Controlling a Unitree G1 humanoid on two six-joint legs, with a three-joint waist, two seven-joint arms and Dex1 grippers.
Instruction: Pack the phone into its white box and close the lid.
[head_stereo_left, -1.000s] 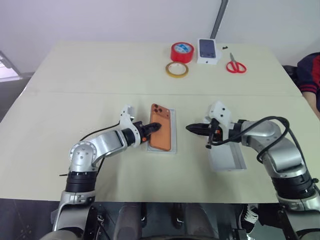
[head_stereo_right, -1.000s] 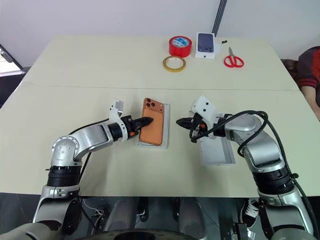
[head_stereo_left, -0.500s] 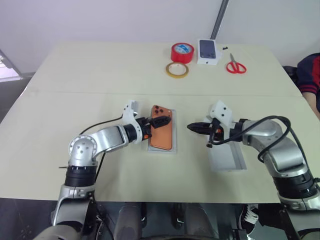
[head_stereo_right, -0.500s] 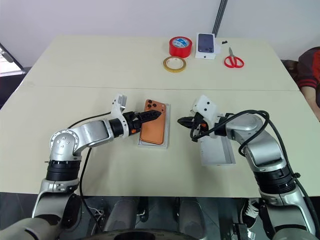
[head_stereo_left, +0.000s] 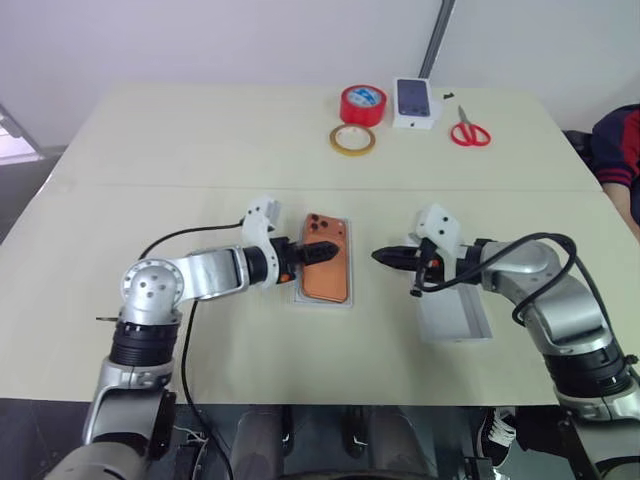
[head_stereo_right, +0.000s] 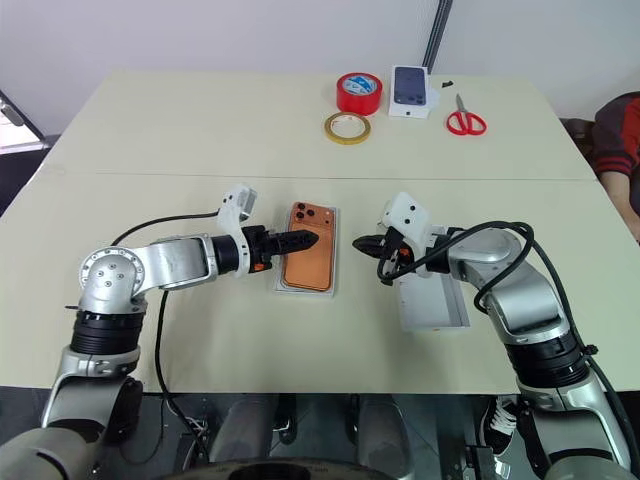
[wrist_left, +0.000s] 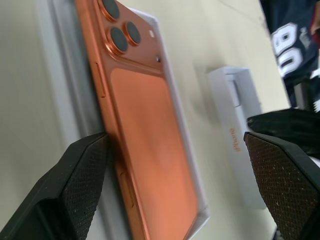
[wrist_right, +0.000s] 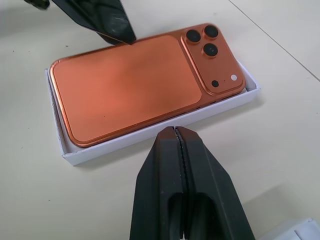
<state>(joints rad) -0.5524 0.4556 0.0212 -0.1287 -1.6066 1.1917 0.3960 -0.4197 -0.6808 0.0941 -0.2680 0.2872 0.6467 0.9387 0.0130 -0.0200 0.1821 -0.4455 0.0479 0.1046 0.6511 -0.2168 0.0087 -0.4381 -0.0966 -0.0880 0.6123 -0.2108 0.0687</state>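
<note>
Phone (head_stereo_left: 326, 269): seated in white box (wrist_right: 150, 131), mid-worktop (head_stereo_left: 200, 150). Our left hand (head_stereo_right: 300, 241) gapes wide above it; right hand (head_stereo_right: 366, 243) is pinched shut, empty. The lid (head_stereo_left: 455, 318) is lying under our right arm.

The side wall of the lid (wrist_left: 239, 134) carries small orange lettering, seemingly "iPhone" but too blurred to be sure, and a large white "8" with part of another digit shows on a person's dark sleeve (wrist_left: 294, 42).

Orange phone (head_stereo_left: 326, 270) in white box (head_stereo_left: 349, 299)
</note>
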